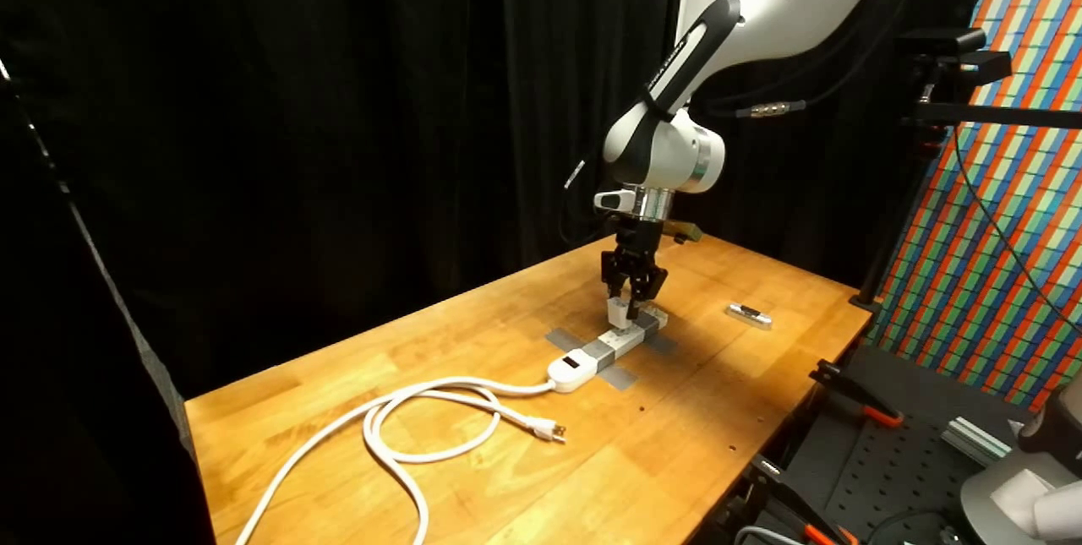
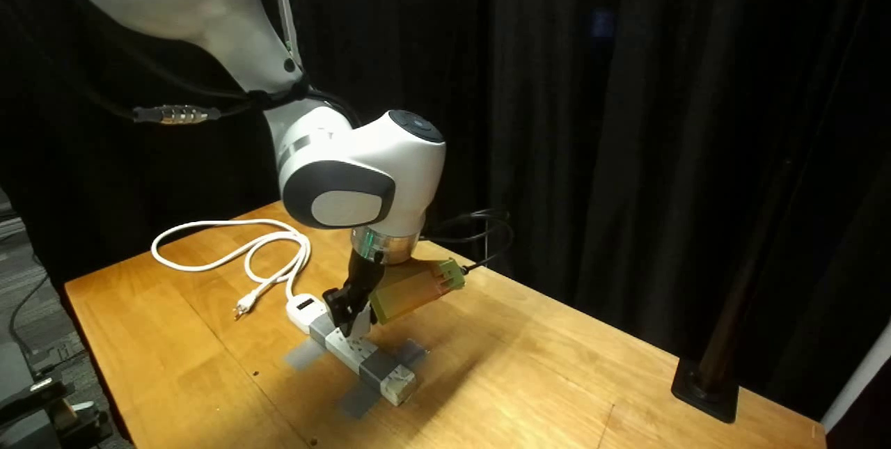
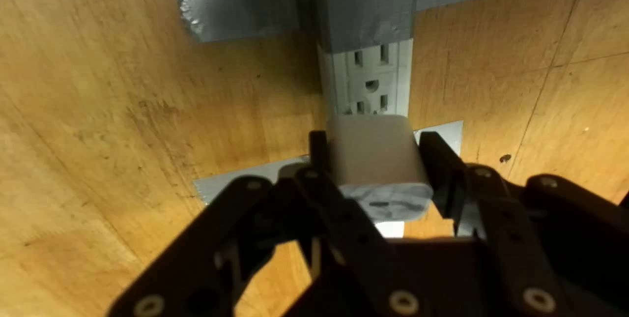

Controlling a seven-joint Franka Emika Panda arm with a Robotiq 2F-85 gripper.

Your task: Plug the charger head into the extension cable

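The jaws are pointing down towards the desk (image 1: 676, 418) and gripping the white charger head (image 3: 377, 157), one finger (image 3: 439, 167) pressing on either side of it; it is sitting between their tips, right over the extension cable (image 1: 622, 340), and from where I'm standing I'm not able to tell whether it is entering a socket; the extension cable's strip is lying lengthwise beneath the jaws, with bands of grey tape (image 2: 379, 366) crossing it on either side of them and sticking to the desk; in the wrist view, uncovered socket slots (image 3: 371, 86) are showing just past the jaws; the white cord (image 1: 461, 381) is running out of one end of the strip and looping across the desk well apart from the jaws, its pronged plug (image 1: 542, 427) lying loose on the surface; in an exterior view, a small silver-and-dark object (image 1: 749, 315) is resting on the opposite side of the jaws from the cord; an orange-and-green box (image 2: 411, 290) is jutting out just beside them; overhead the white arm (image 1: 765, 17) is arching, black curtains (image 1: 296, 173) hanging behind.
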